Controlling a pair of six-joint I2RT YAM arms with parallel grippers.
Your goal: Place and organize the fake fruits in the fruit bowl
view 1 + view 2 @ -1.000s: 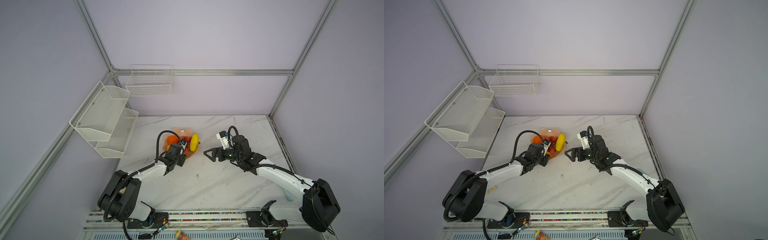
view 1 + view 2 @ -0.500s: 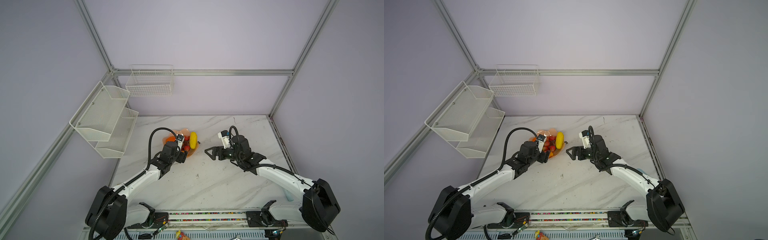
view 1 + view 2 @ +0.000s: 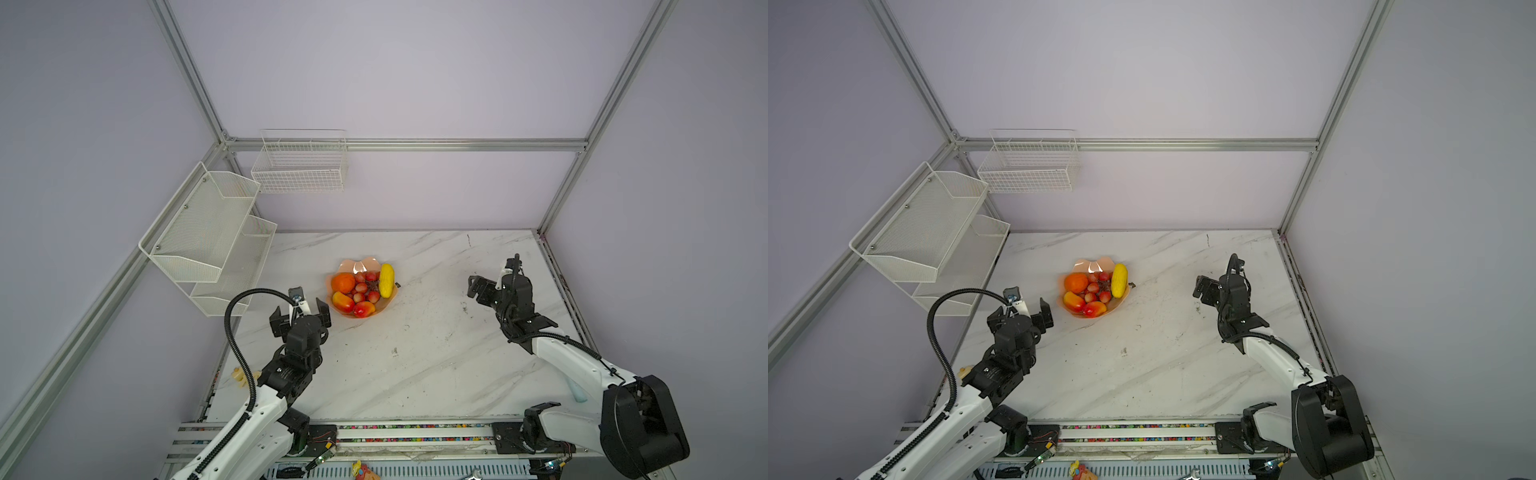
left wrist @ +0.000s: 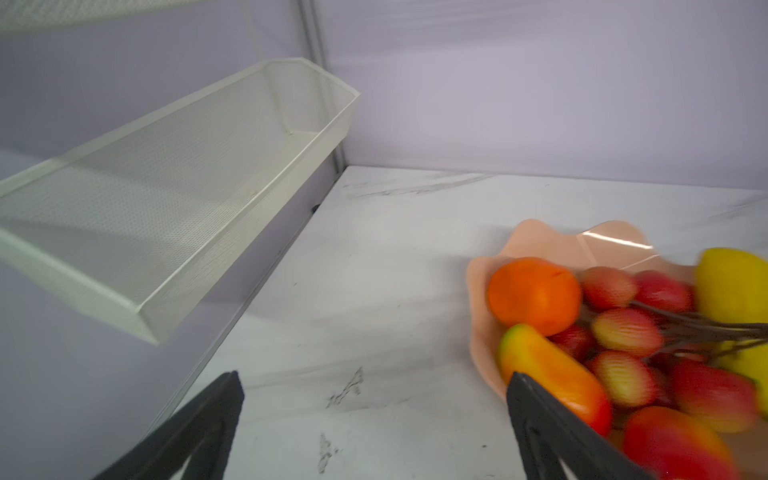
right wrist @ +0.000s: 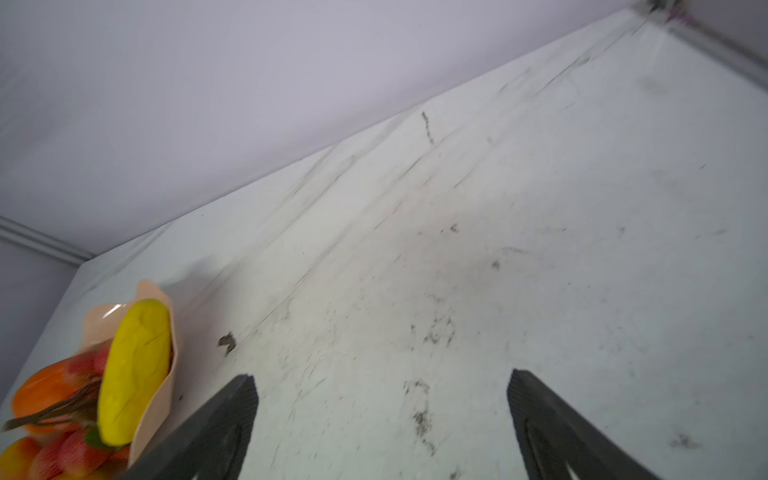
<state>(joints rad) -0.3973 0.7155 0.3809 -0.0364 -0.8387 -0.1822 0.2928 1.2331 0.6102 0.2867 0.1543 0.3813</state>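
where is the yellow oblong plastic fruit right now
In both top views the glossy yellow oblong plastic fruit lies at the right edge of the peach-pink scalloped plastic bowl, beside the bunch of red grapes.

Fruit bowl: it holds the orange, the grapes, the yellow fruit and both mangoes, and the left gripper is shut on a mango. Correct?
One thing is wrong. The fruit bowl does hold the orange, grapes, yellow fruit and both mangoes, but the left gripper is open and holds nothing, beside the bowl. The left wrist view shows its fingers spread apart, nothing between them.
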